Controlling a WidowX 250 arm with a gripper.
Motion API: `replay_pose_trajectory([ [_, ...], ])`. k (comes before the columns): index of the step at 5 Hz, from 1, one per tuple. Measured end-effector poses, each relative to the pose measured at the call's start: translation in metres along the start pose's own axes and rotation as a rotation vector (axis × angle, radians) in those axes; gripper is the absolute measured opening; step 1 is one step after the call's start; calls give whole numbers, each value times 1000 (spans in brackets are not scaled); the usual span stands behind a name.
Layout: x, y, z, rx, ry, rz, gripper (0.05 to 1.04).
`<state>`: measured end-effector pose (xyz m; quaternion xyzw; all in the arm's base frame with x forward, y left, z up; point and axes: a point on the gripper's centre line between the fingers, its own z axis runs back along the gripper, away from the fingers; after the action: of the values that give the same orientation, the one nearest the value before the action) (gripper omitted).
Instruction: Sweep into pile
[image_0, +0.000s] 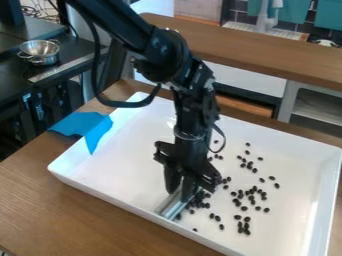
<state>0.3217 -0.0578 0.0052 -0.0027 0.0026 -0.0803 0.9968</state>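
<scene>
Jaws were clamped on silvery bar; its end sat near tray wall, so a hard push risked snagging and scattering beans.

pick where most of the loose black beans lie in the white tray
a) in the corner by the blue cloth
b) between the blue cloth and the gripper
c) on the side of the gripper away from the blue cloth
c, the black beans scatter across the white tray to the right of the gripper in view, while the blue cloth is at the left.
</scene>
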Motion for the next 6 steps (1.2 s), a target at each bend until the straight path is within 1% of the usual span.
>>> replay_pose_trajectory([
  [1,0,-23,2,-10,6,1,328],
  [2,3,-56,7,-26,-12,10,328],
  [3,9,-84,18,-56,-17,19,328],
  [4,15,-99,21,-67,-20,32,328],
  [5,22,-98,27,-64,-41,56,328],
  [6,29,-60,27,-32,-41,75,328],
])
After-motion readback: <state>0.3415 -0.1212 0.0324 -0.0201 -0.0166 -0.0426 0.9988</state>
